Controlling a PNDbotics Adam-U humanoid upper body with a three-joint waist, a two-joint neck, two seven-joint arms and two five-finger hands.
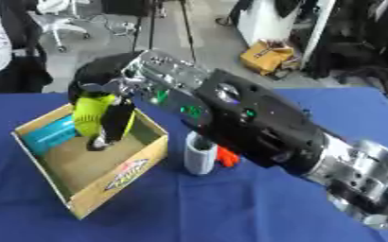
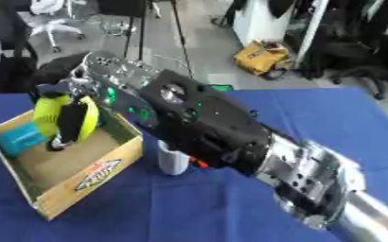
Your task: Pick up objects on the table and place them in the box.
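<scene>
My right arm reaches from the lower right across the table to the open cardboard box at the left. My right hand hangs over the box's inside, its fingers curled round a yellow-green object held above the box floor. A teal object lies inside the box against its far left wall. Just right of the box, partly under my forearm, stands a grey-white cylinder with a small red-orange thing beside it. My left hand shows in neither view.
The table wears a blue cloth, with open cloth in front of the box and to the far right. Beyond the table's far edge are a yellow box on the floor, an office chair and a person's sleeve at top left.
</scene>
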